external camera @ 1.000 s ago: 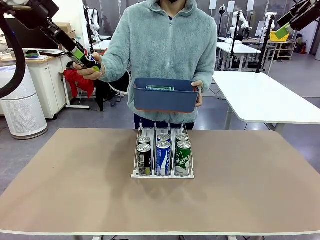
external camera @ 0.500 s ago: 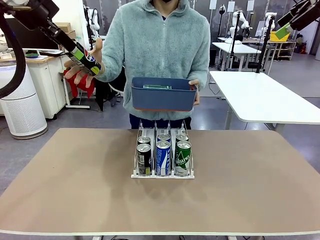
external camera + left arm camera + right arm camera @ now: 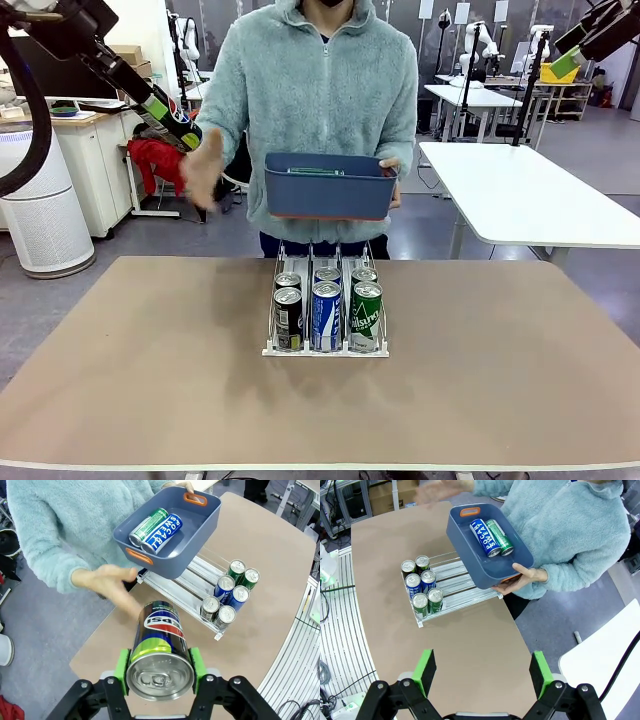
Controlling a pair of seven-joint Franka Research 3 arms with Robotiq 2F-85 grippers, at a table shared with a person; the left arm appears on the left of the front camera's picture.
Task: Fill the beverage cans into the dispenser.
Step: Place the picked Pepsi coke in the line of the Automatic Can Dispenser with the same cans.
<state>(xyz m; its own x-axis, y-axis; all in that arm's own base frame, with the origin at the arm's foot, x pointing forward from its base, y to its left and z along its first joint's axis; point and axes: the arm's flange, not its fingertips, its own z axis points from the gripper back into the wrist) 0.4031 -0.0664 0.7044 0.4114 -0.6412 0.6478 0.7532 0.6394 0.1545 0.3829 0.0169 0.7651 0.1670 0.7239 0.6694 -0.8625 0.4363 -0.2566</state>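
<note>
High at the far left, my left gripper (image 3: 168,112) is shut on a black Pepsi can (image 3: 172,114), held tilted in the air. In the left wrist view the can (image 3: 159,635) sits between the green pads (image 3: 122,666). The white dispenser (image 3: 325,350) stands mid-table with several cans (image 3: 326,312) in its three lanes. My right gripper (image 3: 570,58) hangs open and holds nothing at the top right; in its own view the gripper (image 3: 482,672) looks down on the dispenser (image 3: 465,587). The person's free hand (image 3: 203,170) is below the held can, apart from it.
The person holds a dark blue bin (image 3: 325,190) above the far table edge. A green can (image 3: 500,536) and a blue-and-white can (image 3: 483,537) lie inside it. A white table (image 3: 530,200) stands to the right and a white air purifier (image 3: 45,215) to the left.
The person's hand has let go of the Pepsi can and dropped down to the right. My left gripper keeps the can in the same spot. The right arm has not moved.
</note>
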